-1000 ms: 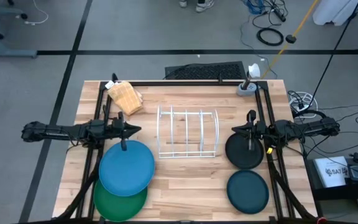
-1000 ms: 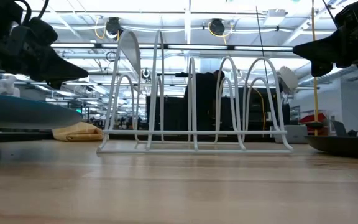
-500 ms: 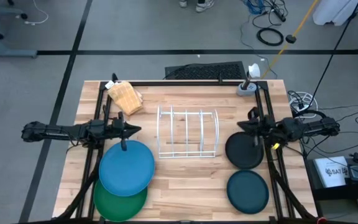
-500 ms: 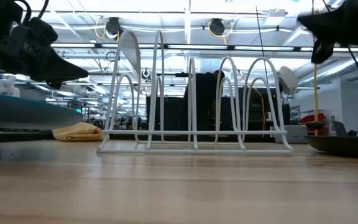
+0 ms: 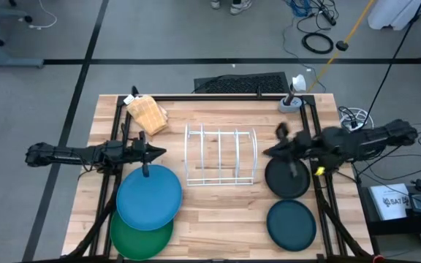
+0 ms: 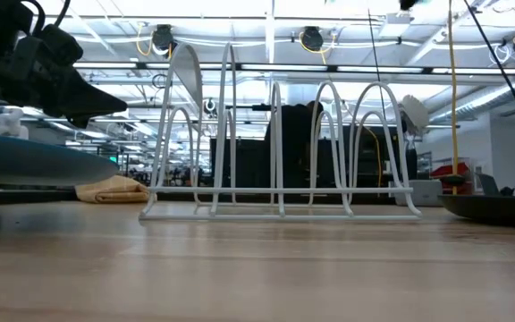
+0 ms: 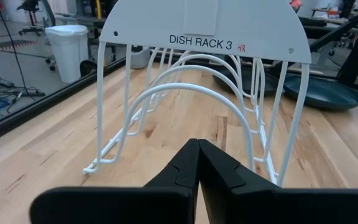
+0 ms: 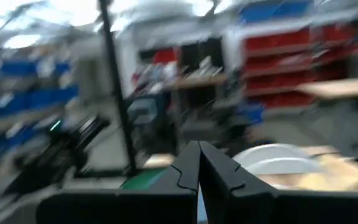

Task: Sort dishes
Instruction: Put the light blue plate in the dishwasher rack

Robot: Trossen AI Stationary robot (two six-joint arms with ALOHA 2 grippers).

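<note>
While your tabletop (image 5: 210, 219) carries everything, its biggest load is the white wire rack (image 5: 220, 156), standing empty near the middle, a little toward the far edge. Next in size, your light blue plate (image 5: 149, 197) lies toward the near left corner, overlapping the green plate (image 5: 140, 239) under it at the near edge. Your black plate (image 5: 287, 179) lies flat toward the right edge, just beside the rack, and the dark teal plate (image 5: 291, 224) lies near the near right corner, close to the black one but apart from it. A tan folded cloth (image 5: 147, 115) sits near the far left corner.

Your left gripper (image 5: 149, 153) hangs over the far rim of the light blue plate, jaws pressed together on nothing. Your right gripper (image 5: 278, 143) is raised above the black plate's far rim, jaws likewise clenched and empty.
</note>
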